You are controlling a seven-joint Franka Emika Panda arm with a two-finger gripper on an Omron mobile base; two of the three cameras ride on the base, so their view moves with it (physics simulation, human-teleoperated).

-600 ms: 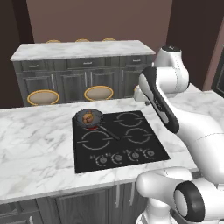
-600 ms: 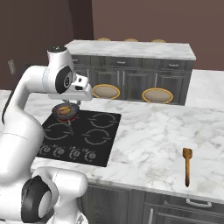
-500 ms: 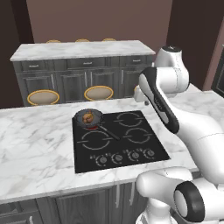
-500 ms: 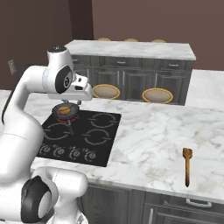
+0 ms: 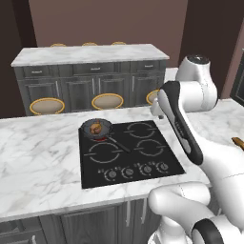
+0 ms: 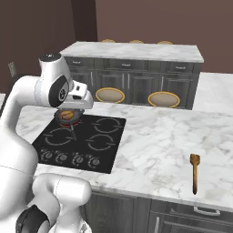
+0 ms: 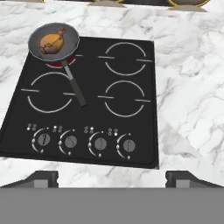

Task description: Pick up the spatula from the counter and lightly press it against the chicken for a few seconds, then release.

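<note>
Spatula [image 6: 195, 173] on counter [image 6: 154, 136]; knob marks [image 7: 31, 127] unreadable.

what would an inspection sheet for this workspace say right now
surface: marble counter with a black cooktop set in it
job's things: spatula lies flat on the counter, well right of the cooktop, untouched; chicken sits in a pan on the back left burner, which glows red
clutter: nothing seen
grippers: gripper open, empty, up over the cooktop
cables: nothing seen
surroundings: stools and dark cabinets behind the counter
</note>
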